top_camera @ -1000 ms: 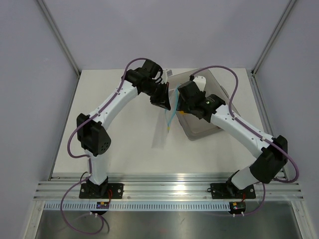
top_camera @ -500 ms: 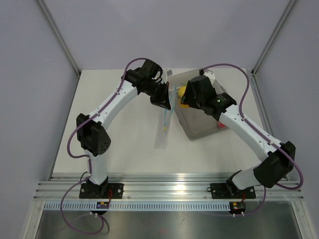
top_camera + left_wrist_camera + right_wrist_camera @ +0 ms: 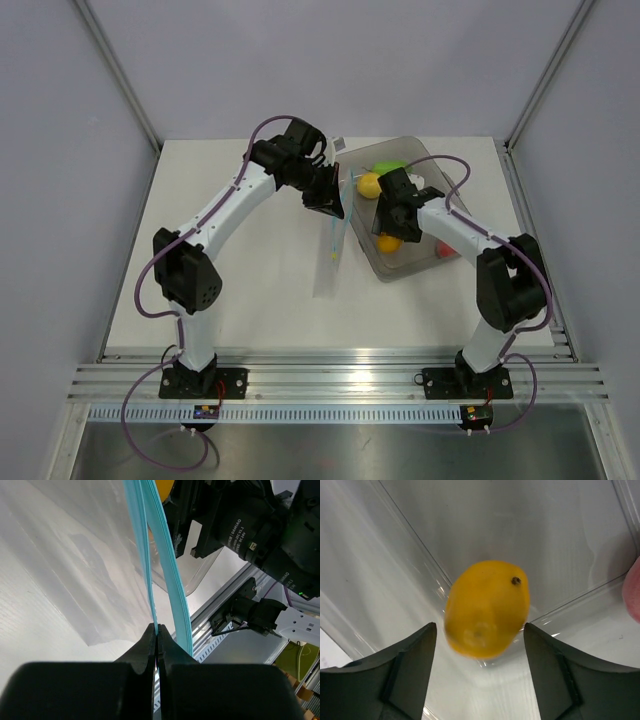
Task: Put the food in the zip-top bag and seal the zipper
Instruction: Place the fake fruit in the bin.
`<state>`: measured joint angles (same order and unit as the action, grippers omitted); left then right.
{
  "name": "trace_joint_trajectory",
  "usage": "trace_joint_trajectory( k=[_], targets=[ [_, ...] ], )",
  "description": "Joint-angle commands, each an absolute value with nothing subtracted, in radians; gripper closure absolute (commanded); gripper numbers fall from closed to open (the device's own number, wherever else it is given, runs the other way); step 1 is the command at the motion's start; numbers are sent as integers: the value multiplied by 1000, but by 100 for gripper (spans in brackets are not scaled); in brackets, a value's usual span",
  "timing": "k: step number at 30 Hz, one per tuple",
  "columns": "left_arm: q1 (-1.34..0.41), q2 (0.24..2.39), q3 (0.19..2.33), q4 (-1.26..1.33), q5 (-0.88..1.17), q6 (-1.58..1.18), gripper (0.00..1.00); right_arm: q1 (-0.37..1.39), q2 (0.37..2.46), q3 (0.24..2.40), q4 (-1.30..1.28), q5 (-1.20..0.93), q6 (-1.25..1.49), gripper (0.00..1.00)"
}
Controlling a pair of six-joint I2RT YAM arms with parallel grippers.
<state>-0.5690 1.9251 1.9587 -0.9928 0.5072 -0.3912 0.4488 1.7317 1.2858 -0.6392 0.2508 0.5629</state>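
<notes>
Left gripper (image 3: 156,630) is pinched shut on the blue zipper (image 3: 150,555) of the bag (image 3: 325,270), a grip only its wrist camera shows. Right gripper (image 3: 479,626) gapes open over a yellow-orange fruit (image 3: 487,609) in the tray (image 3: 400,266), which overhead sits at 3 o'clock from the bag.

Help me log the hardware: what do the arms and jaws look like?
The left arm and right arm: white tubular links, black joint housings, a purple cable alongside. The jaws are matte black wedges. White lettering marks one black motor housing.
</notes>
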Motion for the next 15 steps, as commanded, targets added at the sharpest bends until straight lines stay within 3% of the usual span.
trace_joint_trajectory(
  k=[1,8,15],
  targets=[
    [-568,1893,1956,-965,499,-394,100,454,1651,1307,-630,255,554,22],
    [-568,1898,1947,-963,497,-393,100,457,1444,1368,-644,219,563,19],
    [-568,1902,1947,-953,497,-400,100,561,1414,1427,-621,137,568,20]
  ],
)
